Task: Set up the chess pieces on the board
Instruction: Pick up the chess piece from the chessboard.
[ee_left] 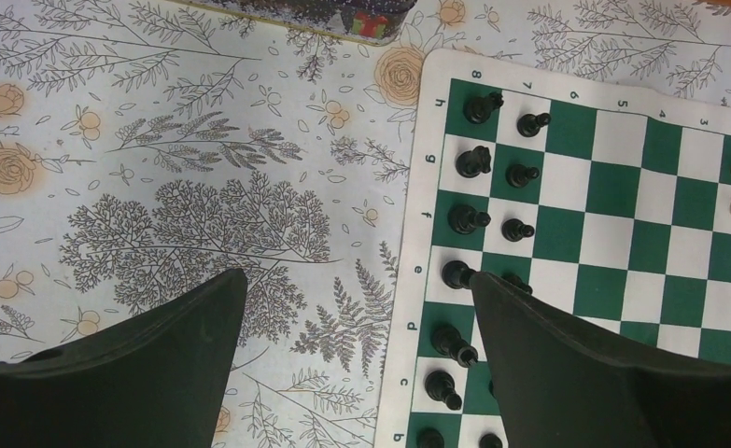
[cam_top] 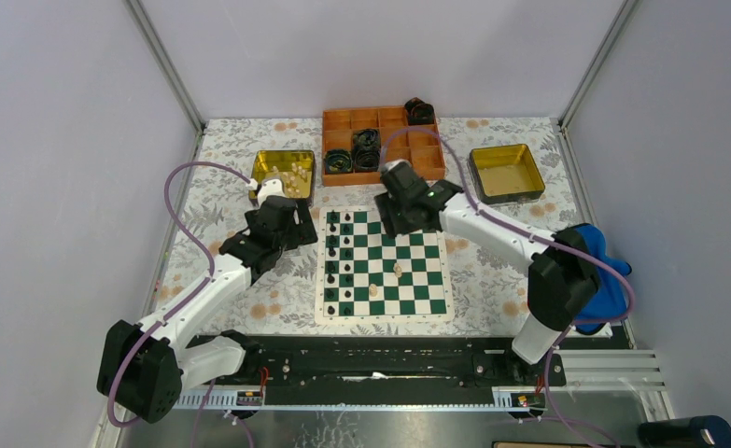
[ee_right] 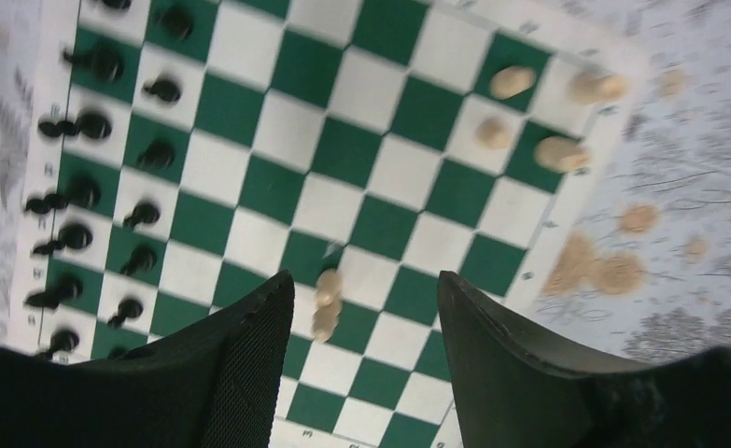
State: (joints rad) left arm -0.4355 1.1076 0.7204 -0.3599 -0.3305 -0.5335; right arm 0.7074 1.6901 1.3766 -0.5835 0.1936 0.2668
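Note:
The green-and-white board (cam_top: 433, 245) lies mid-table. Black pieces (cam_top: 332, 261) stand in two columns along its left side, also in the left wrist view (ee_left: 469, 218) and right wrist view (ee_right: 91, 126). Two cream pieces (cam_top: 398, 269) sit near the board's middle. My left gripper (cam_top: 291, 224) is open and empty, over the cloth at the board's left border (ee_left: 357, 280). My right gripper (cam_top: 403, 213) is open over the board's far part (ee_right: 363, 277). A blurred cream piece (ee_right: 326, 303) shows on the board between its fingers, not held. Several cream pieces (ee_right: 513, 81) sit near one corner.
A yellow-lined tin (cam_top: 273, 161) holding cream pieces stands far left of the board. Another tin (cam_top: 506, 173) is far right. An orange compartment tray (cam_top: 394, 145) with black coiled rolls is behind the board. A blue object (cam_top: 604, 271) lies by the right arm.

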